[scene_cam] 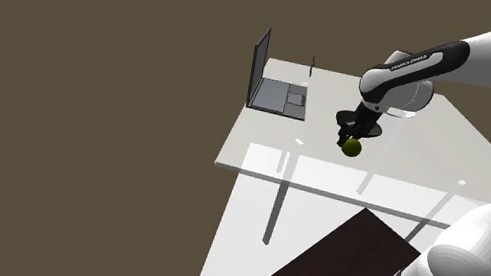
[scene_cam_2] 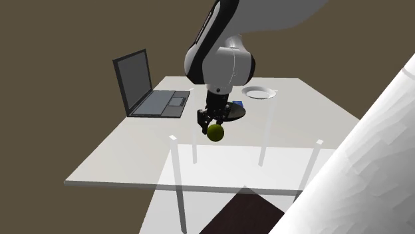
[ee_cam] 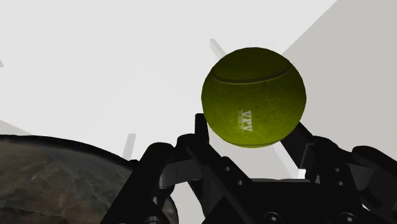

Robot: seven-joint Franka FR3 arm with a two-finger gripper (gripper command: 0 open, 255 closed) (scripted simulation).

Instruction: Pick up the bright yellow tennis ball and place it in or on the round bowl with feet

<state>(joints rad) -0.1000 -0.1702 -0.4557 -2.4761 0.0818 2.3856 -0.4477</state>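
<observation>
tennis ball [ee_cam: 253, 95], white print, illegible

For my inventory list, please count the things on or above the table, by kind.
Laptop: 1
Tennis ball: 1
Dark bowl: 1
White round dish: 1
Blue object: 1
Total: at least 5

Matt, fuzzy-looking tennis ball [ee_cam: 253, 95]; smooth pale tabletop [scene_cam_2: 133, 153]; mottled, dull bowl [ee_cam: 57, 184]; matt black jaws.
</observation>
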